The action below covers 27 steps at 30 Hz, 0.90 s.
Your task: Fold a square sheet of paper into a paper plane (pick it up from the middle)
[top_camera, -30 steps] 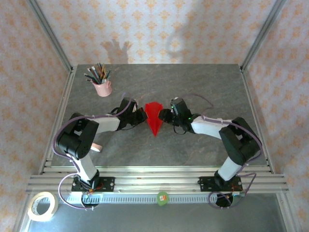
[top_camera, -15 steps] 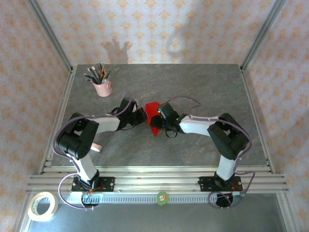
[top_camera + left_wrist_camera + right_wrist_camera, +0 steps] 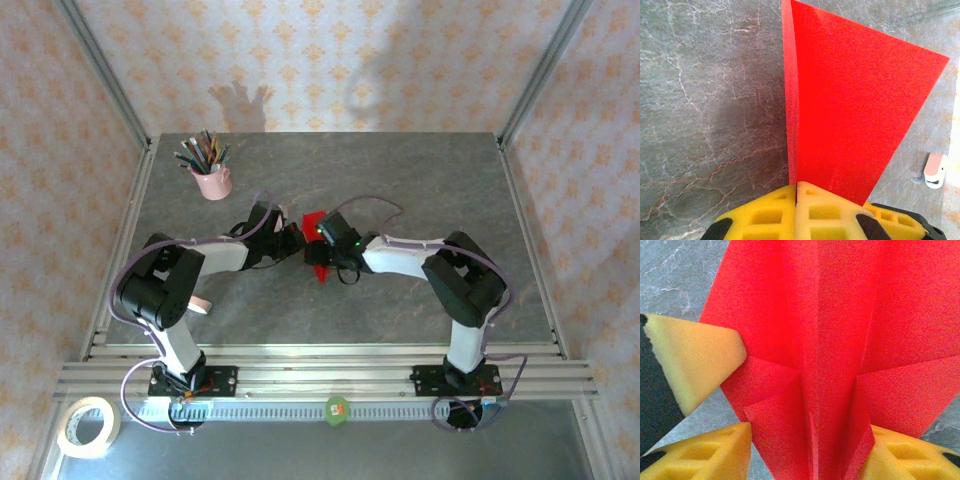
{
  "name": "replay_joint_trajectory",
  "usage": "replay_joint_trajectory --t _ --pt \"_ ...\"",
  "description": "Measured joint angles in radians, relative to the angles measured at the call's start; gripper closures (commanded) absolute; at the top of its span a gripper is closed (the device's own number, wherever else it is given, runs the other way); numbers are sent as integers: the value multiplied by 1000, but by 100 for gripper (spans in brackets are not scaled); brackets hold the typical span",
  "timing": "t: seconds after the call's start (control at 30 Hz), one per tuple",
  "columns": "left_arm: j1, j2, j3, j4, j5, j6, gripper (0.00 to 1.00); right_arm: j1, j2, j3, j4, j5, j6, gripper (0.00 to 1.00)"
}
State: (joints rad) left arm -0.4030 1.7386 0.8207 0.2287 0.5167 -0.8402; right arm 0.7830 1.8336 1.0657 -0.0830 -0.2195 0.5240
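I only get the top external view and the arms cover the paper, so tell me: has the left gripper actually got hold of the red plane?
Observer: Yes. In the left wrist view the left gripper has its yellow foam faces pressed together on an edge of the paper plane.
Operator: And the right one?
Observer: The right gripper is open in its wrist view. Its pads stand apart, with the plane's folded layers between them.
Operator: Are the folds in place?
Observer: The right wrist view shows a centre ridge with a creased flap on each side.
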Motion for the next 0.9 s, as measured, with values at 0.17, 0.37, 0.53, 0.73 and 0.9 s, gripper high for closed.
replay_joint_trajectory --t 0.17,0.37,0.53,0.73,0.9 --pt "0 0 0 0 0 0 98 0 0 0 0 -2 -17 40" --pt "5 0 0 0 0 0 98 0 0 -2 9 -10 -22 39" --pt "5 1 0 0 0 3 98 0 -5 -13 24 -18 -24 38" --pt "5 1 0 0 0 3 98 0 -8 -16 30 -9 -26 48" --pt "5 1 0 0 0 3 98 0 -7 -15 19 17 -27 60"
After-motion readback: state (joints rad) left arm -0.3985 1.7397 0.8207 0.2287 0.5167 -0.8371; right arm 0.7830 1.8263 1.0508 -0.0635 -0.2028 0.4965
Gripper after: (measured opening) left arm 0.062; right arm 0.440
